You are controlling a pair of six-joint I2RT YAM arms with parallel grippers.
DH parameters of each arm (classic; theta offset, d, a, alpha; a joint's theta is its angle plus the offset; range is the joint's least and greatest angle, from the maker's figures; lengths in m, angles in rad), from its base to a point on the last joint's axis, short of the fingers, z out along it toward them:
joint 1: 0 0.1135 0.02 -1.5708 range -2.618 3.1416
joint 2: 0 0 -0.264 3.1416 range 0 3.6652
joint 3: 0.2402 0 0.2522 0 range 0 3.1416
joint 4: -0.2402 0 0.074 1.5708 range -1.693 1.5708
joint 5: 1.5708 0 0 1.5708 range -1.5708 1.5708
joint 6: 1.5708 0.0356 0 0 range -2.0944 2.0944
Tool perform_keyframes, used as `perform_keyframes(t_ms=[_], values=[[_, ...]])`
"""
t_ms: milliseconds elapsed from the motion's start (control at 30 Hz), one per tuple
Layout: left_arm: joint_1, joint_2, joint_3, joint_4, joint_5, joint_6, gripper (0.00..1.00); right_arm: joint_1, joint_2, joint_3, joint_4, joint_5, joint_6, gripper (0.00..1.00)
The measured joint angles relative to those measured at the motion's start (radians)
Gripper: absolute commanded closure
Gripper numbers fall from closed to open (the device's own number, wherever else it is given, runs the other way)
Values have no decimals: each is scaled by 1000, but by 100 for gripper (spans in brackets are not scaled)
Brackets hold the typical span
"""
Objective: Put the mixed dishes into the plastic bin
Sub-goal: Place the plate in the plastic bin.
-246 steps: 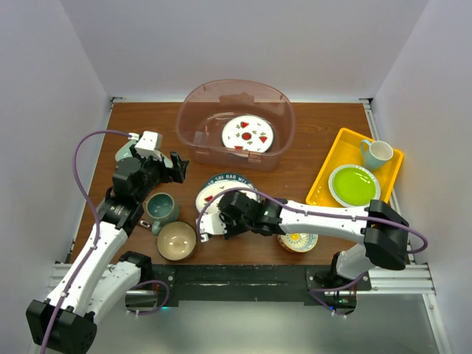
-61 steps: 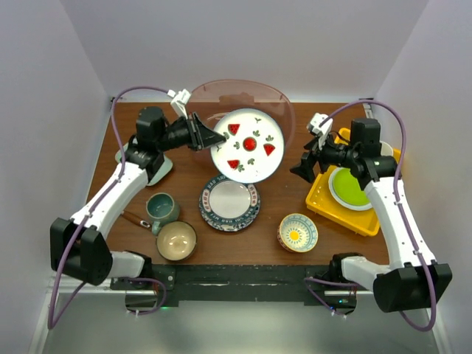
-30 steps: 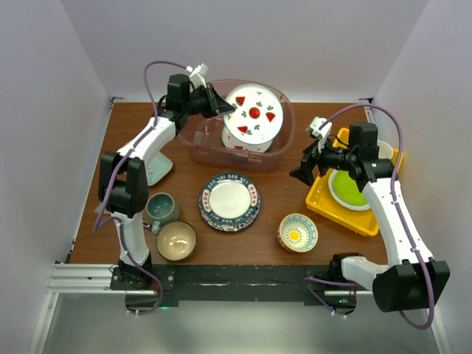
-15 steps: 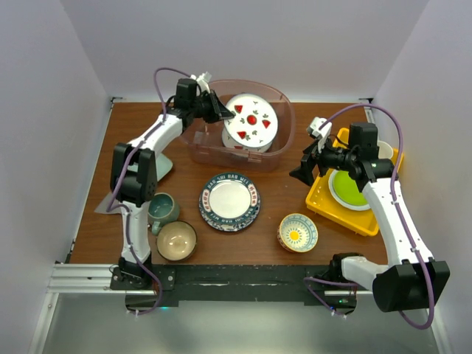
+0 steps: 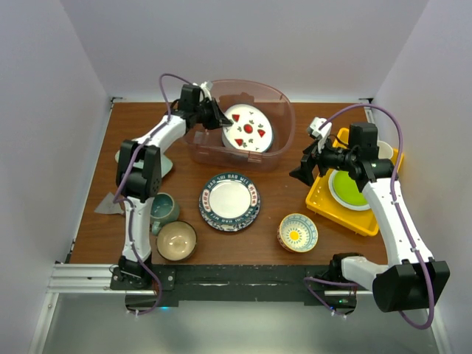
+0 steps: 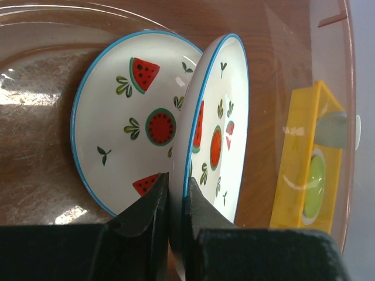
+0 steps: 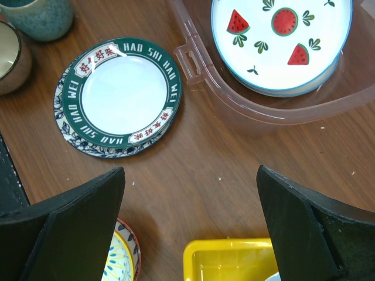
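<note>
Right claw (image 5: pixel 300 168) spread, empty, above your tabletop (image 5: pixel 273 193); left for you to move: tan bowl (image 5: pixel 176 240), patterned bowl (image 5: pixel 297 232), teal mug (image 5: pixel 162 209), stacked plates (image 5: pixel 229 200); farther off, left claw (image 6: pixel 176 186) pinches watermelon plate (image 6: pixel 217 129) by its rim, tilted inside plastic bin (image 5: pixel 243 157) over second watermelon plate (image 6: pixel 123 117), lying flat.

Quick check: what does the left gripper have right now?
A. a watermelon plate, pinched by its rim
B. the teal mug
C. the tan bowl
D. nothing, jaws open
A: the left wrist view shows the left gripper shut on the rim of a watermelon plate, held on edge above a second watermelon plate lying in the plastic bin.
</note>
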Motion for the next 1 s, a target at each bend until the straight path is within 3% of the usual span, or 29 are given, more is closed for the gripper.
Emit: perform_keyframes(t_ms=[300,800,833,933,1000], values=[[0,60,44,-5,-17,1,96,0,0,0,0,0,0,2],[4,123,111,-16,-1,-11,57,0,0,-1,0,0,-1,2],[4,124,119,-29,-1,-6,50,0,0,-1,0,0,-1,2],[4,132,150,-64,-6,9,40,0,0,0,0,0,-1,2],[3,138,171,-91,-18,29,40,0,0,-1,0,0,-2,2]])
